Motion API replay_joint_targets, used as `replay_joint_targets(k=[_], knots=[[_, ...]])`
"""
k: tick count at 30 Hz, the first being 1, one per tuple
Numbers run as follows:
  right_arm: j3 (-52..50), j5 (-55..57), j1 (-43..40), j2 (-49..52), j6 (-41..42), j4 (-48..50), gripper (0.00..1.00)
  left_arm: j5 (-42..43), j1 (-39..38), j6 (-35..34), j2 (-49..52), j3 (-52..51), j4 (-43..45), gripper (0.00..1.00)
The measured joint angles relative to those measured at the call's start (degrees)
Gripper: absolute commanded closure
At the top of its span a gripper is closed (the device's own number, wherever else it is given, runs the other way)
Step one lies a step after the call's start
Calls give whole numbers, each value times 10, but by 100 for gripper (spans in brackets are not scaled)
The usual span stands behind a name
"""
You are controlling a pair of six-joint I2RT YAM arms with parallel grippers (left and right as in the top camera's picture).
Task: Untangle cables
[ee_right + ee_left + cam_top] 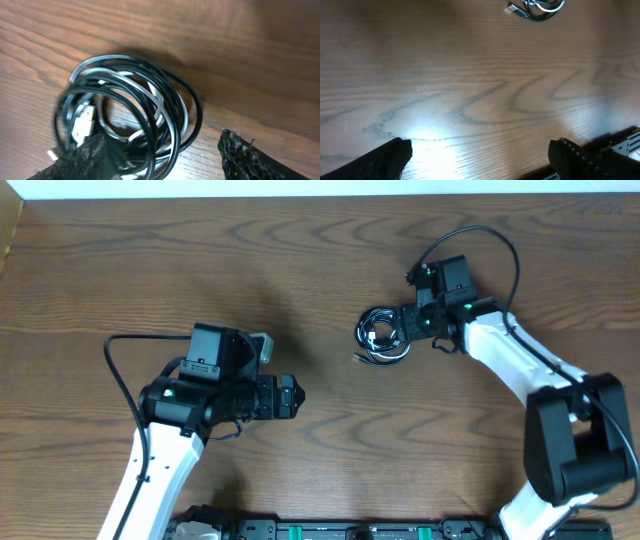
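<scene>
The cables (383, 338) lie as one tangled coil of thin black and whitish cords on the wooden table, right of centre. In the right wrist view the cables (125, 100) fill the left and lower middle of the frame, a small whitish plug on the coil's left. My right gripper (408, 326) is down at the coil's right side. Its fingers stand apart in the right wrist view, the right gripper (162, 145) straddling the coil's near strands, the left finger lying over them. My left gripper (292, 398) hovers open over bare wood, well left of the coil. In the left wrist view the left gripper (480, 150) holds nothing and the cables (537, 9) show at the top edge.
A thick black wire (490, 240) loops off the right arm behind the coil. A dark rail (340, 530) runs along the table's front edge. The table's back edge (320, 195) meets a white surface.
</scene>
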Motion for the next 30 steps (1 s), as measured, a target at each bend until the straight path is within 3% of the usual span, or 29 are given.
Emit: replay_joint_targets(k=[16, 19, 23, 30], knots=[[0, 0, 8, 27, 17, 33, 42, 0, -7, 0, 0, 0, -14, 7], [0, 2, 18, 42, 23, 33, 54, 0, -7, 0, 0, 0, -14, 7], [0, -3, 18, 43, 24, 32, 99, 0, -7, 0, 0, 0, -14, 7], [9, -44, 18, 34, 40, -38, 99, 0, -7, 0, 0, 0, -14, 7]])
